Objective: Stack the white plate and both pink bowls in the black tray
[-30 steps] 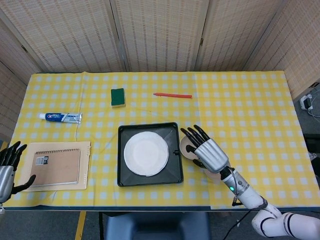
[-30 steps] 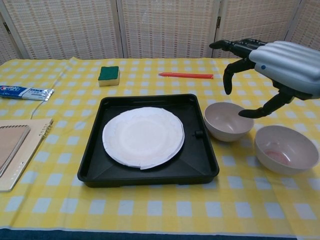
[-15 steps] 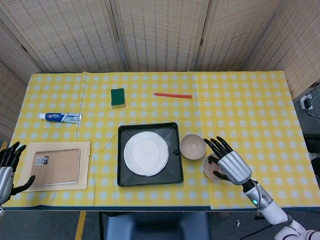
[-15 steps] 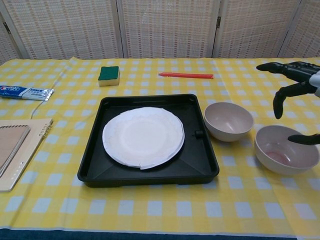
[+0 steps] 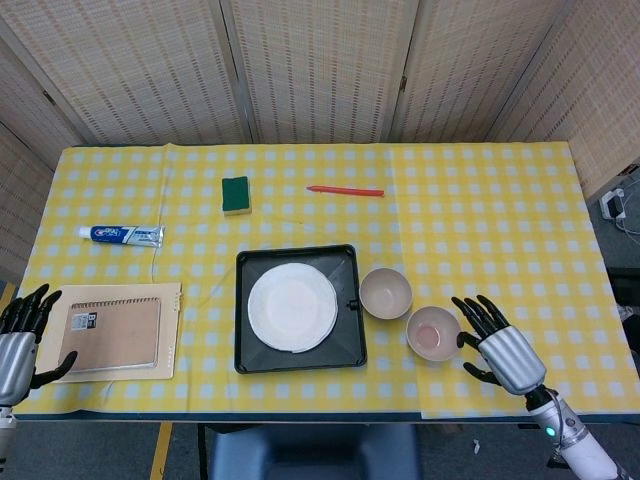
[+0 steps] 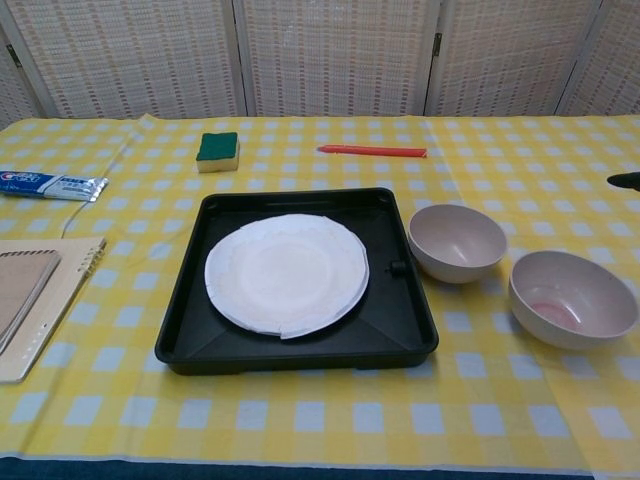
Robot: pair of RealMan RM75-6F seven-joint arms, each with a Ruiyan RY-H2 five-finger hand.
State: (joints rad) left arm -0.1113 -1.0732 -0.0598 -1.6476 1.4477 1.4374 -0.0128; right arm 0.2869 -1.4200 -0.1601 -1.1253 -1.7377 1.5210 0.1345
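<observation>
The black tray (image 5: 298,357) sits at table centre, its long axis running 12 to 6, with the white paper plate (image 5: 292,305) already inside. Both pink bowls wait upright at its 3 o'clock: near bowl (image 5: 386,293), far bowl (image 5: 434,333). The right hand (image 5: 500,350), fingers spread and empty, must grasp a bowl next. The left hand (image 5: 20,335) rests spread, empty.

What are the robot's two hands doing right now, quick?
Left hand: open, holding nothing, beside the notebook.
Right hand: open, fingers spread, holding nothing, right of the nearer pink bowl.
</observation>
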